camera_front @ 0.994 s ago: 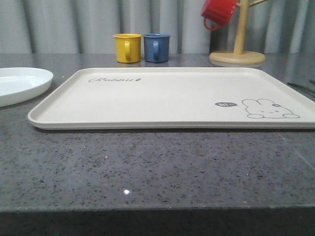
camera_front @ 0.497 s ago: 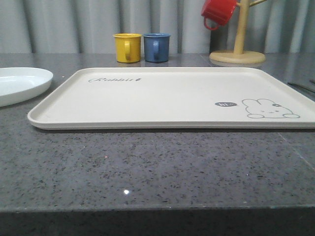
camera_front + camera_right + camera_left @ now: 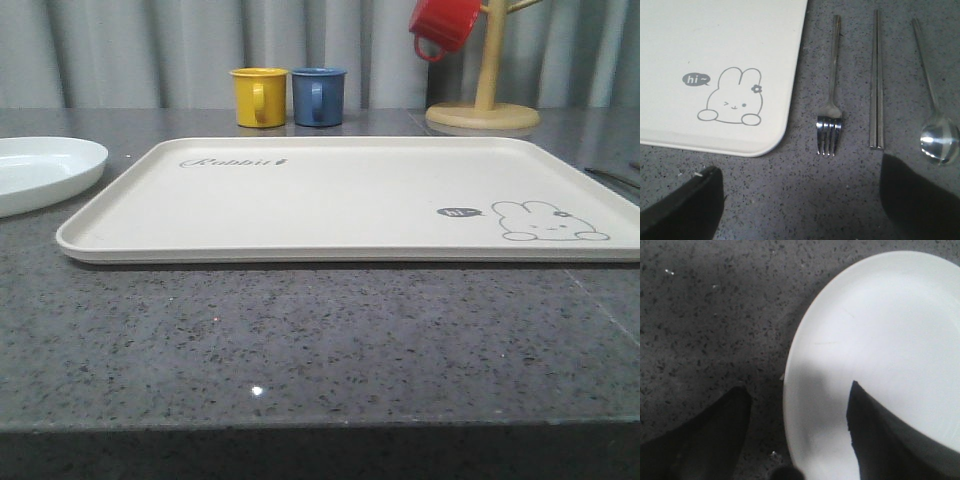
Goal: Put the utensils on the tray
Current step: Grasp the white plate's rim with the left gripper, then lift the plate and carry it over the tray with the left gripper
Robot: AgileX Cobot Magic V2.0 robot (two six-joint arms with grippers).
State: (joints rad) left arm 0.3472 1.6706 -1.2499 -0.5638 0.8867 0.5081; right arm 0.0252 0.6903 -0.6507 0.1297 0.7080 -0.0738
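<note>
The cream tray (image 3: 340, 195) with its rabbit print lies in the middle of the table, with nothing on it. A white plate (image 3: 45, 170) rests on the counter left of the tray. My left gripper (image 3: 799, 397) is open and straddles the plate's (image 3: 880, 340) rim, one finger above the plate, the other above the counter. Beside the tray's (image 3: 715, 55) rabbit corner lie a silver fork (image 3: 831, 107), flat chopsticks (image 3: 876, 90) and a long-handled spoon (image 3: 936, 125), side by side. My right gripper (image 3: 797, 187) hovers open over bare counter just short of the fork's tines.
A yellow mug (image 3: 259, 97) and a blue mug (image 3: 318, 96) stand behind the tray. A wooden mug tree (image 3: 484, 100) with a red mug (image 3: 443, 25) stands at the back right. The speckled grey counter (image 3: 320, 340) stretches in front of the tray.
</note>
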